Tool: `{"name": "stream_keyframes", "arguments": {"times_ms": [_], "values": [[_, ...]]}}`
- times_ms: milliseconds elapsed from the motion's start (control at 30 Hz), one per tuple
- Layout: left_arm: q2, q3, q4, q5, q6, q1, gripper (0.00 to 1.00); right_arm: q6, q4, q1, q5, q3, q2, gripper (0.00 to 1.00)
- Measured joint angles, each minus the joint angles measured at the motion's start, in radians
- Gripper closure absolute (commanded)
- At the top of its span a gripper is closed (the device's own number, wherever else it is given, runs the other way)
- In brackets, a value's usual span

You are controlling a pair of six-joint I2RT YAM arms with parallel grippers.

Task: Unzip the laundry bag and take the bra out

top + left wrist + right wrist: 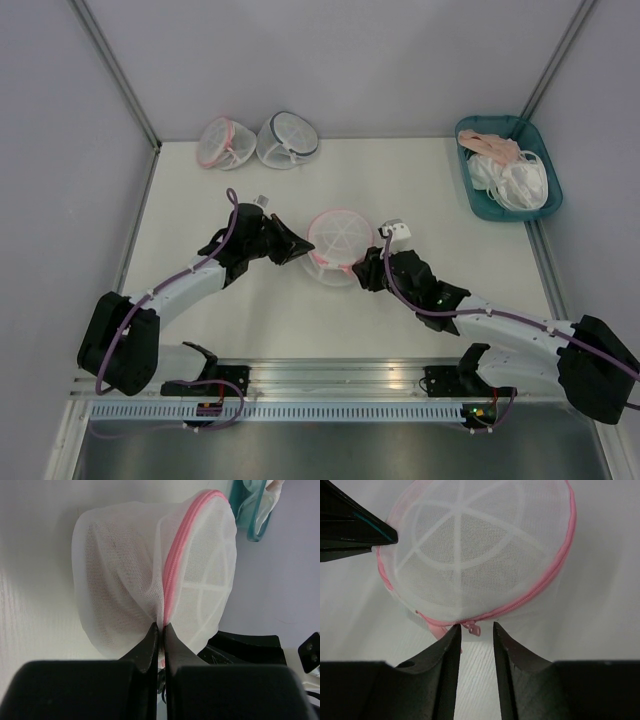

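The laundry bag, white mesh with a pink zipper rim, lies mid-table between both grippers. It also shows in the left wrist view and the right wrist view. My left gripper is shut on the bag's pink seam at its left edge. My right gripper is open at the bag's near right edge, its jaws standing either side of the small pink zipper pull without touching it. The zipper looks closed. The bra inside the bag is hidden; pink fabric lies in the tray.
Two more mesh pouches stand at the back left: a pink-trimmed one and a dark-trimmed one. A teal tray at the back right holds white and pink garments. Grey walls close in the table at left, back and right.
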Motion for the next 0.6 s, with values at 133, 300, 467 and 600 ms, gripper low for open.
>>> {"name": "stream_keyframes", "arguments": {"times_ms": [133,300,467,600], "values": [[0.0,0.0,0.001,0.001,0.0,0.0,0.98,0.0,0.022,0.0,-0.009,0.0,0.021,0.81],[0.0,0.0,0.007,0.003,0.0,0.0,0.98,-0.006,0.042,0.0,-0.007,-0.005,0.02,1.0],[0.0,0.0,0.007,0.005,0.0,0.0,0.98,-0.005,0.04,0.0,-0.007,-0.012,0.0,1.0],[0.0,0.0,0.007,0.006,-0.001,0.0,0.81,-0.005,0.023,0.0,-0.007,-0.013,-0.036,1.0]]}}
